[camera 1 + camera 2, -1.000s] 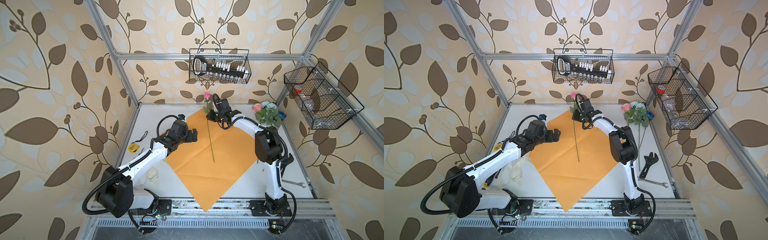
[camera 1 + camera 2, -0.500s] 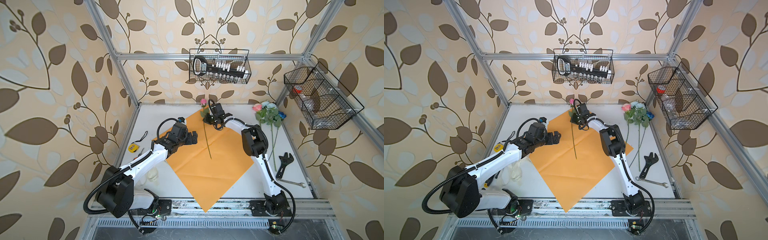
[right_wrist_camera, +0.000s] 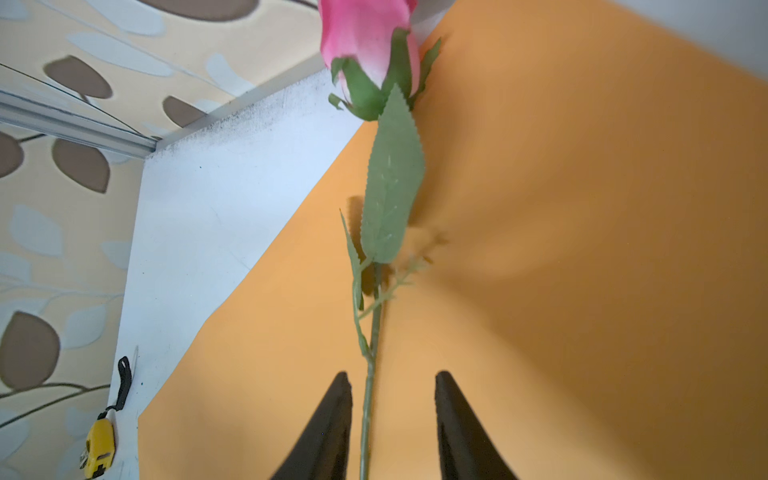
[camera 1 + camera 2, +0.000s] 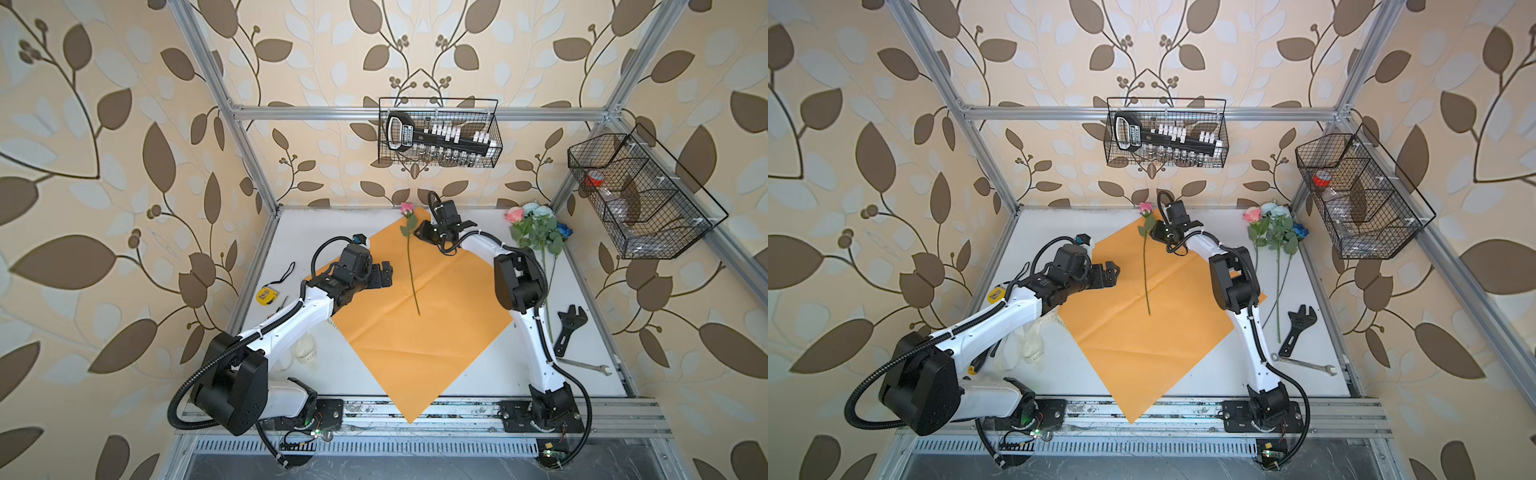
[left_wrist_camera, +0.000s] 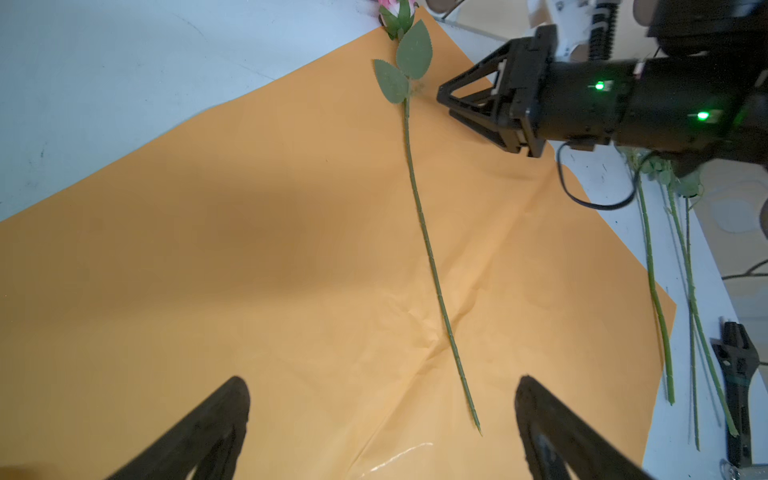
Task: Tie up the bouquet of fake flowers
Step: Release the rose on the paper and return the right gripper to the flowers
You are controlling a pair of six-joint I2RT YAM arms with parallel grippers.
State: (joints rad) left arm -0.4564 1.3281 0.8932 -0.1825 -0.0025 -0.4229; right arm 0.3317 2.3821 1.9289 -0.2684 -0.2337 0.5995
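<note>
Right jaws: parted. In the right wrist view we see the pink rose (image 3: 391, 195) running up between the two black fingers (image 3: 328, 424), with paper showing on either side of its stem, so nothing is clamped.
Right jaws, place: low over the far corner of the orange wrapping paper (image 4: 415, 340), just beside the rose's leaves in both top views.
Left jaws: spread wide and holding nothing. We see their fingers (image 5: 199, 436) well apart, above the paper's left edge and pointed toward the stem.
Rose: lies flat on the paper, with its bloom at the far corner, partly off the sheet and over the bench (image 4: 478, 382). Its stem end is near the middle of the sheet.
Paper: spread flat as a diamond on the bench, with its near corner reaching over the front rail (image 4: 457, 409).
Other flowers (image 4: 536, 226): we see pink, pale blue-white and dark blue blooms with green leaves. They lie on the bare bench to the right of the paper, beyond the right arm (image 4: 517, 282) and well apart from the rose.
Tools: a black adjustable wrench (image 4: 570, 328) and a silver spanner (image 4: 584, 365) lie near those stem ends. A yellow tape measure (image 4: 267, 295) sits by the bench's left edge.
</note>
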